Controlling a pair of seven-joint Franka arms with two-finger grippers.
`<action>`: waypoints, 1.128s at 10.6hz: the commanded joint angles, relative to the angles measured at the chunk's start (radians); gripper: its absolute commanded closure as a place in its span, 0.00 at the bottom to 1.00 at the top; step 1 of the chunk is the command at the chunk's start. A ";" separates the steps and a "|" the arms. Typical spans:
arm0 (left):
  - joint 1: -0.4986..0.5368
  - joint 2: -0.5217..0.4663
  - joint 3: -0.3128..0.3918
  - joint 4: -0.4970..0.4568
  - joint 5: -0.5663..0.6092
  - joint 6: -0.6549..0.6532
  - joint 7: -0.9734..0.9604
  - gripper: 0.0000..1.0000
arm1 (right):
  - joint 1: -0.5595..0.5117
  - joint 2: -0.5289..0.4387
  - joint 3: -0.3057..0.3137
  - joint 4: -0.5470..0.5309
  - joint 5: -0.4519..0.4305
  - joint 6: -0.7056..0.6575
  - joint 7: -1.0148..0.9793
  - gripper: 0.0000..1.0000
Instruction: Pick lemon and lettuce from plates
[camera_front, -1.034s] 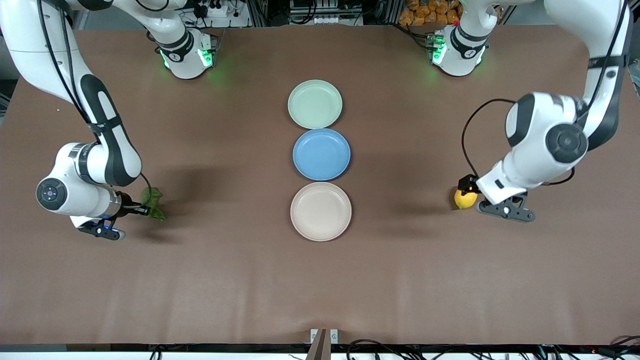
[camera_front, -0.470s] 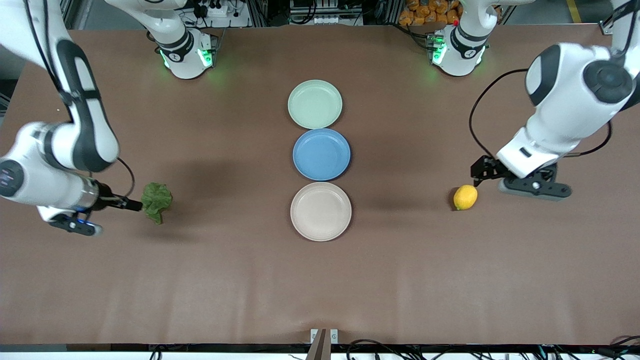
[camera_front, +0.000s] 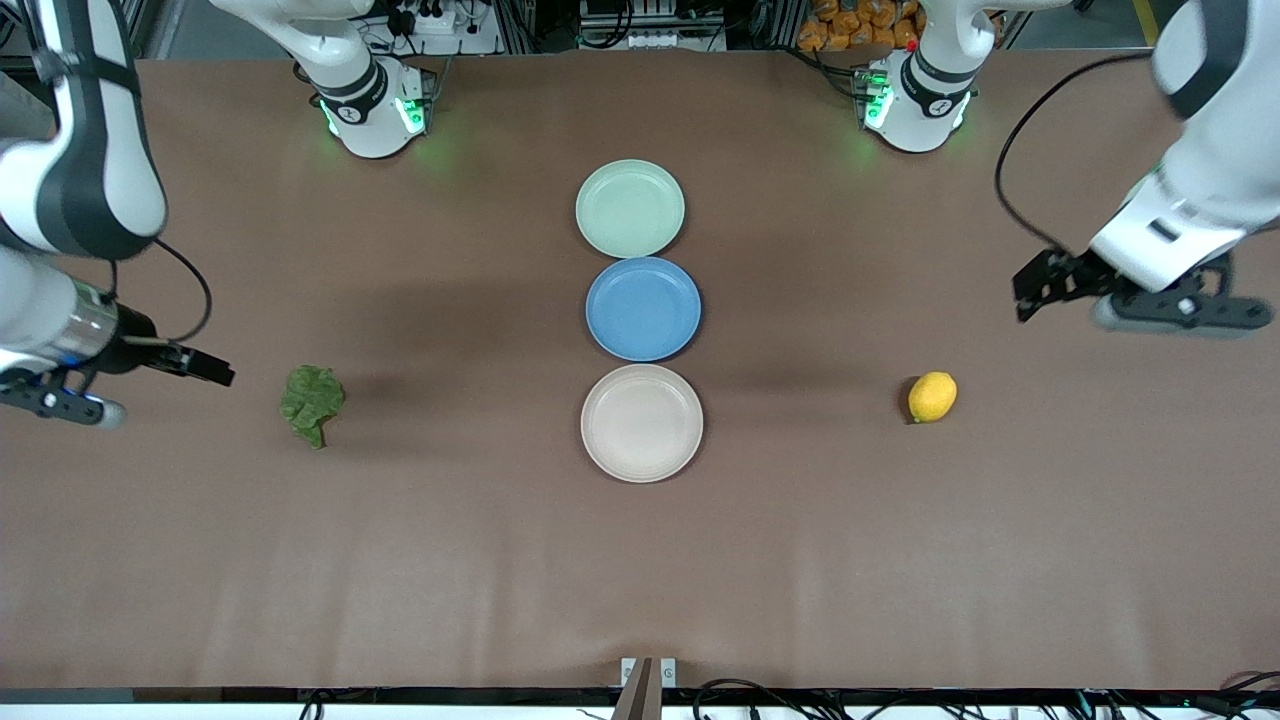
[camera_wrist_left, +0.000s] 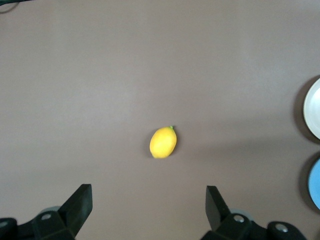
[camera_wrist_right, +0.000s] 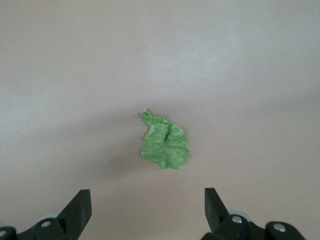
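Left gripper (camera_front: 1035, 285) hanging over bare table toward left arm's end, jaws wide, empty. Right gripper (camera_front: 205, 365) likewise at right arm's end, jaws wide. Brown table (camera_front: 450, 560). 3 plates in a row: mint green plate (camera_front: 630, 208), blue plate (camera_front: 643, 308), cream plate (camera_front: 642, 423), all empty. 1 lemon (camera_front: 932, 397) & 1 lettuce leaf (camera_front: 311, 399) lying on tabletop, well apart from plates.

Three plates, one lemon, one lettuce leaf, two grippers counted on the table.

Three plates are counted: one mint green plate (camera_front: 630, 208), one blue plate (camera_front: 643, 308), one beige plate (camera_front: 641, 423). One lemon (camera_front: 932, 397) and one lettuce leaf (camera_front: 311, 401) are tallied, and two grippers are seen: left gripper (camera_front: 1040, 285), right gripper (camera_front: 205, 367).
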 joint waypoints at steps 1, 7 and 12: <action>-0.007 0.018 0.012 0.121 -0.013 -0.166 0.004 0.00 | -0.002 -0.123 0.000 -0.026 0.020 -0.047 -0.021 0.00; -0.005 0.018 0.004 0.170 -0.019 -0.230 -0.002 0.00 | -0.002 -0.251 0.000 0.052 0.020 -0.222 -0.018 0.00; -0.004 0.018 0.006 0.190 -0.022 -0.230 -0.003 0.00 | 0.001 -0.294 0.000 0.105 0.020 -0.316 -0.021 0.00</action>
